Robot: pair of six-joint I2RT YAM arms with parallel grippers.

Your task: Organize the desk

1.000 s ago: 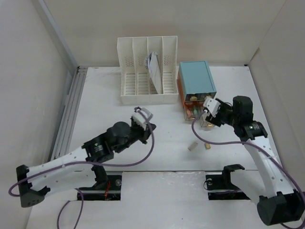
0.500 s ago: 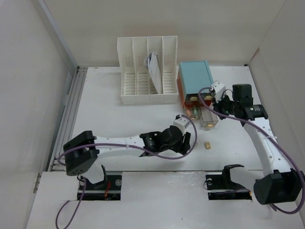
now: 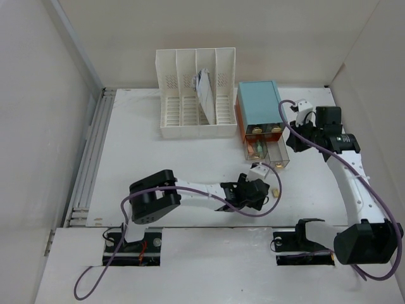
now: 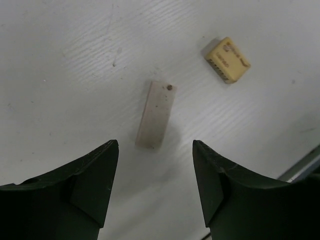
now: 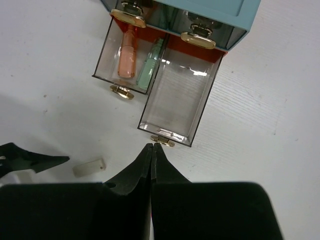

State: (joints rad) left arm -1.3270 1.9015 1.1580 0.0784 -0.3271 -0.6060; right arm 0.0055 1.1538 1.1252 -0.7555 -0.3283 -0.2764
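Top view: white desk lying flat inside white panel walls, grey rail running along left edge. File rack and teal drawer box standing at back. Left claw hovering near yellow block; right claw hanging beside box.

Left wrist: fingers spreading wide, gripping nothing, beige slab lying on desk below gap.

Right wrist: fingers pressing together, empty, pointing at handle of open drawer.

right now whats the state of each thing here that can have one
left gripper, open, above beige block
right gripper, shut, nothing held
less-pulled drawer, open, holds two items
farther-pulled drawer, open, empty
file rack, one slot holds papers
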